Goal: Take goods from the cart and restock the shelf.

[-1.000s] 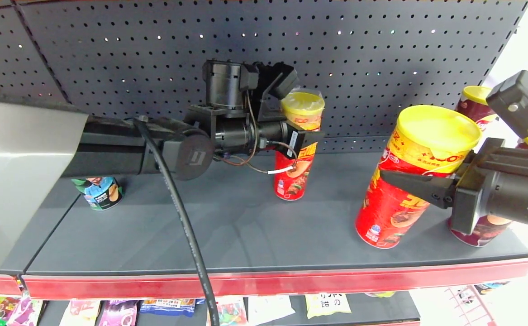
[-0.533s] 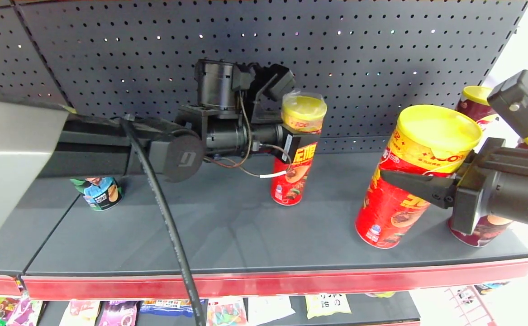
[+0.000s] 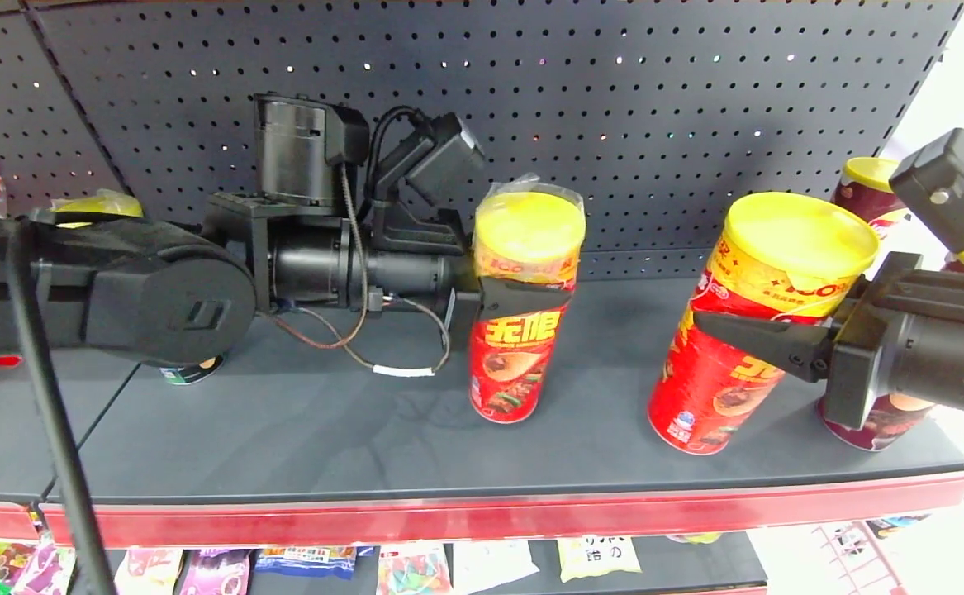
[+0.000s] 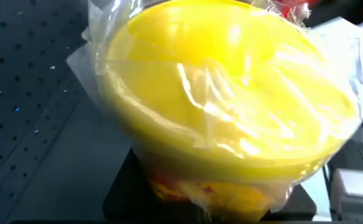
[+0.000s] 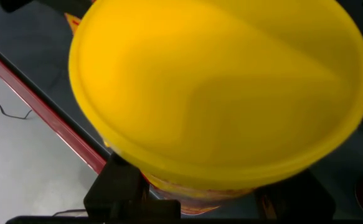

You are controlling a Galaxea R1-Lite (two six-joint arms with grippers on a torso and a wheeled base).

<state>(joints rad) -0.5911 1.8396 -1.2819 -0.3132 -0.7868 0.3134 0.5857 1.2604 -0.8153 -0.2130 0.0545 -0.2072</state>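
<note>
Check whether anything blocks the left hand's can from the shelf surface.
Nothing visible does. The left hand grips the can over bare shelf; the right hand holds a second can apart, to the right.

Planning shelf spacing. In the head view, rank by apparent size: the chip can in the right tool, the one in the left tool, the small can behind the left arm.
1. right chip can: looks largest, but sits nearer the camera.
2. left chip can: smaller-looking; true order of these two unsure.
3. small can: mostly hidden, smallest.
</note>
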